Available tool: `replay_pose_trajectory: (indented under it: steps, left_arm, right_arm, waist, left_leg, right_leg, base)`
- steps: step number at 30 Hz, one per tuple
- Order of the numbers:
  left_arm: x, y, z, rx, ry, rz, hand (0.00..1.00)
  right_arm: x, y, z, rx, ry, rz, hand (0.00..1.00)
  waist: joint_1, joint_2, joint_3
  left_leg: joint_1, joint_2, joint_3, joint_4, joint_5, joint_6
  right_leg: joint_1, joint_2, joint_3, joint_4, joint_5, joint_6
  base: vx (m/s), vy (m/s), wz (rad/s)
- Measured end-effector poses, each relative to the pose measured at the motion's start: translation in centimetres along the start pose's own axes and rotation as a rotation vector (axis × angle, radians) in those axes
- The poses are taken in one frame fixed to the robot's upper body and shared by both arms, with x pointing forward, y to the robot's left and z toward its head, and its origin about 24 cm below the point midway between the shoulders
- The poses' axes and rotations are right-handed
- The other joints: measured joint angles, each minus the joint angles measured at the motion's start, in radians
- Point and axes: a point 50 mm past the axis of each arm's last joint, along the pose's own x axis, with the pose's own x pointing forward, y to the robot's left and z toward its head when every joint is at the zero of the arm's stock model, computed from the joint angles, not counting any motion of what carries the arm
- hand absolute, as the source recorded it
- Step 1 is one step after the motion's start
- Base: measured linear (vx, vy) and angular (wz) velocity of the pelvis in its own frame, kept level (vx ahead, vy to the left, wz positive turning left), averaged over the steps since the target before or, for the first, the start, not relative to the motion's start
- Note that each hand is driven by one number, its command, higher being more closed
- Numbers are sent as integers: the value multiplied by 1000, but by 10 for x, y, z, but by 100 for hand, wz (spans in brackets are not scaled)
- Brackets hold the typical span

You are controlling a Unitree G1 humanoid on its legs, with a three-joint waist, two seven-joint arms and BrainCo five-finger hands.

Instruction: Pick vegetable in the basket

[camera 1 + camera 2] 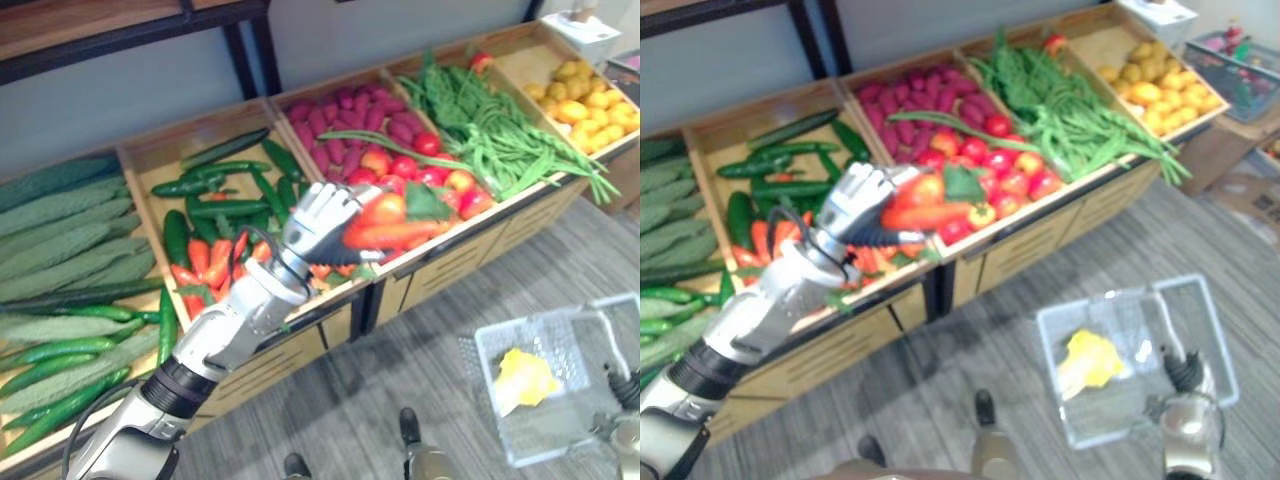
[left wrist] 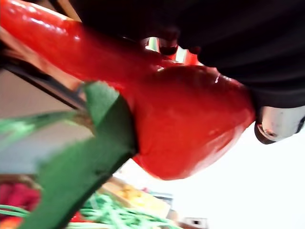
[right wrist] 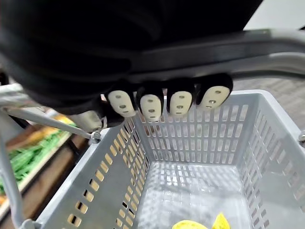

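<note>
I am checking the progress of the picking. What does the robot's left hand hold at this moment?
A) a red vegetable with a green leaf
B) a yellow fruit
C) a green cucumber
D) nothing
A: the left hand has its fingers curled round a red vegetable with a green leaf, seen close in the left wrist view.

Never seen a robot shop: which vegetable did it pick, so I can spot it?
Find the wooden stand of produce bins; at its front edge, by the tomatoes, is the robot's left hand. Its fingers curl round a glossy red vegetable, one of two held together, not lying in a bin, green leaf attached.
</note>
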Motion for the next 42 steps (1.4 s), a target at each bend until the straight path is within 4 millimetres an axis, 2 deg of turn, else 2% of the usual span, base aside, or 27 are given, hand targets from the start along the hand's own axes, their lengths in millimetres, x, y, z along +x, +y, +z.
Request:
replay_pose_trajectory:
  steps: [2,3,5,6,7,10,11,14,18,20,25,29,34,42]
  left_arm:
    - [-2,-17,21,-152,-81,-98,100]
    - [-3,-21,27,-191,-99,-129,100]
    - [-10,-42,48,-329,-173,-269,100]
    - [-12,-46,53,-357,-187,-302,100]
    - [-14,-54,62,-437,-213,-370,100]
    - [-10,-59,71,-531,-244,-421,100]
    - [-9,-63,74,-533,-267,-450,100]
    - [-6,-78,78,-540,-288,-526,100]
    - [-4,-96,89,-582,-305,-597,100]
    - [-2,-100,94,-596,-316,-609,100]
    - [5,-109,109,-642,-339,-606,100]
    - [9,-116,118,-661,-345,-624,100]
    - [12,-123,123,-668,-344,-640,100]
    - [16,-170,119,-546,-220,-760,100]
  right_arm:
    - [10,-5,38,-38,-170,46,100]
    - [11,-5,47,-50,-208,61,100]
    - [12,2,79,-97,-351,143,100]
    - [12,6,86,-114,-383,169,100]
    - [10,14,102,-164,-454,238,100]
    - [6,29,122,-245,-544,352,100]
    - [2,41,134,-304,-599,433,100]
    - [-10,58,152,-399,-703,568,100]
    - [-32,81,159,-468,-792,771,100]
    - [-40,86,161,-477,-820,833,100]
    - [-46,80,171,-547,-894,869,100]
    - [-42,73,180,-580,-914,851,100]
    - [-48,72,191,-543,-949,876,100]
    - [-72,81,209,-457,-1052,962,100]
  waist:
    - [-4,1,-3]
    - [-7,2,-4]
    - [-16,14,-13]
    - [-17,18,-15]
    - [-20,32,-24]
    - [-25,51,-35]
    - [-35,59,-41]
    - [-43,62,-42]
    - [-43,65,-41]
    - [-43,66,-41]
    - [-43,66,-41]
    - [-42,66,-41]
    - [-43,65,-40]
    - [-44,58,-36]
  left_leg:
    - [34,17,80,45,-38,-14]
    - [39,24,98,63,-49,-19]
    - [64,68,176,151,-110,-38]
    - [72,78,198,172,-124,-44]
    - [87,109,249,218,-160,-55]
    - [116,139,322,275,-202,-69]
    - [124,152,354,307,-222,-74]
    - [123,169,408,362,-251,-76]
    - [138,197,444,419,-282,-80]
    - [138,208,453,444,-297,-81]
    - [130,225,458,496,-332,-85]
    - [117,252,457,539,-349,-84]
    - [101,260,456,561,-357,-77]
    - [101,260,457,562,-363,-82]
  right_leg:
    - [-1,27,70,2,4,5]
    - [-1,34,88,2,5,6]
    - [-2,68,158,12,8,5]
    - [-3,80,180,16,8,4]
    - [-5,106,223,23,8,5]
    - [-11,141,283,36,9,5]
    - [-19,158,311,45,10,6]
    - [-49,176,354,70,12,10]
    - [-49,198,383,83,15,15]
    - [-52,202,389,86,15,16]
    - [-56,199,394,90,19,22]
    - [-62,203,389,89,21,25]
    - [-73,203,389,90,24,29]
    - [-74,202,389,89,24,29]
  base:
    - [42,-2,-94]
    - [33,-8,-99]
    - [29,3,-102]
    - [28,1,-118]
    - [20,-9,-96]
    - [21,21,-87]
    - [6,34,-58]
    - [-12,38,-51]
    - [-30,28,-26]
    - [-37,23,-16]
    - [-20,16,-4]
    - [0,0,0]
    - [0,0,0]
    - [0,0,0]
